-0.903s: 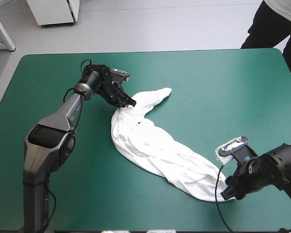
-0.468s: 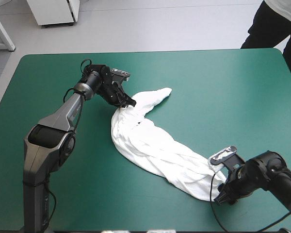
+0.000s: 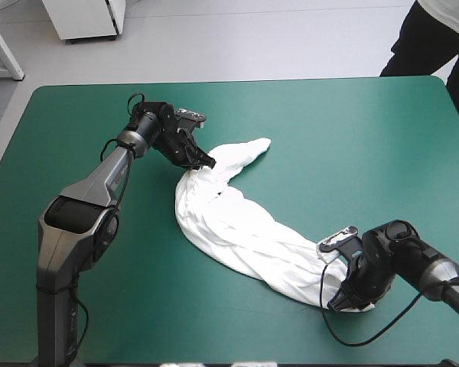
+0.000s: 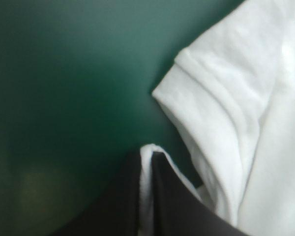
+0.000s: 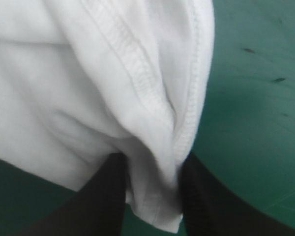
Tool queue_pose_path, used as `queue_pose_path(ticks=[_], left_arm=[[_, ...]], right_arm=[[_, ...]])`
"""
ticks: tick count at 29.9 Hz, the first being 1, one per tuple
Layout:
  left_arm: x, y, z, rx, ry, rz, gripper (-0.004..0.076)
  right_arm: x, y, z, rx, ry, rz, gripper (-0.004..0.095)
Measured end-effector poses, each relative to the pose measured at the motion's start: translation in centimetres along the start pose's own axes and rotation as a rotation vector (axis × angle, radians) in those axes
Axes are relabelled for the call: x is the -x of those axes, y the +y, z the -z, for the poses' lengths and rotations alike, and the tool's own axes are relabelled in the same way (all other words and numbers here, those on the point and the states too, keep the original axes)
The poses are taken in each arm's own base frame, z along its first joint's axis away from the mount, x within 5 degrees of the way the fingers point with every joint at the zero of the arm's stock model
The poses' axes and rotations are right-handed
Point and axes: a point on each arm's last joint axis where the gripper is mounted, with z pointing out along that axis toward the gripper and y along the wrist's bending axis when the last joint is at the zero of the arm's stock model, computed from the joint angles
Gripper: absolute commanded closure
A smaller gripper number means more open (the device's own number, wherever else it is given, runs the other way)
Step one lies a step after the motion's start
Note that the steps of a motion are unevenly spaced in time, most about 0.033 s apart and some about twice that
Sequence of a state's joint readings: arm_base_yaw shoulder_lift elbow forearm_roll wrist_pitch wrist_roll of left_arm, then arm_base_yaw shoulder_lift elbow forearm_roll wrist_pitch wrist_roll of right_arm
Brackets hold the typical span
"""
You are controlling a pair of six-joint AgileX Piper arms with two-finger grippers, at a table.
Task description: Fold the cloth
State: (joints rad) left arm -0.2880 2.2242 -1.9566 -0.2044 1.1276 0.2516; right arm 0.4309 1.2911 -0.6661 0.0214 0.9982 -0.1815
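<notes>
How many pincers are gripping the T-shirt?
1. The left pincer grips the T-shirt at its far end; the right pincer is still closing on its near end.

1. I take this for a robot lab: my left arm and right arm work at one table with a teal-green cover.
2. Past its far edge I see bare grey floor and a white cabinet.
</notes>
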Motion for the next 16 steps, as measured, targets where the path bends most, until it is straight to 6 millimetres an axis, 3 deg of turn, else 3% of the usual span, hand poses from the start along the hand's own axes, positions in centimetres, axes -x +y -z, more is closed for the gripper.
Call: queue_pose_path(ticks=[9, 12, 14, 16], left_arm=[[-0.3, -0.3, 1.0, -0.009, 0.018, -0.002, 0.0734], [-0.6, -0.5, 3.7, 0.029, -0.002, -0.019, 0.0734], [-0.7, -0.9, 7.2, 0.058, -0.056, -0.027, 0.0734], [-1.2, -1.3, 10.9, 0.083, -0.120, -0.033, 0.0734]], right_arm=[[0.3, 0.3, 0.3, 0.038, -0.007, 0.012, 0.0925], [0.8, 0.5, 1.0, 0.069, -0.019, -0.010, 0.0925], [1.3, 0.7, 2.6, 0.084, -0.056, -0.029, 0.0925], [2.1, 0.6, 5.4, 0.073, -0.139, -0.039, 0.0925]])
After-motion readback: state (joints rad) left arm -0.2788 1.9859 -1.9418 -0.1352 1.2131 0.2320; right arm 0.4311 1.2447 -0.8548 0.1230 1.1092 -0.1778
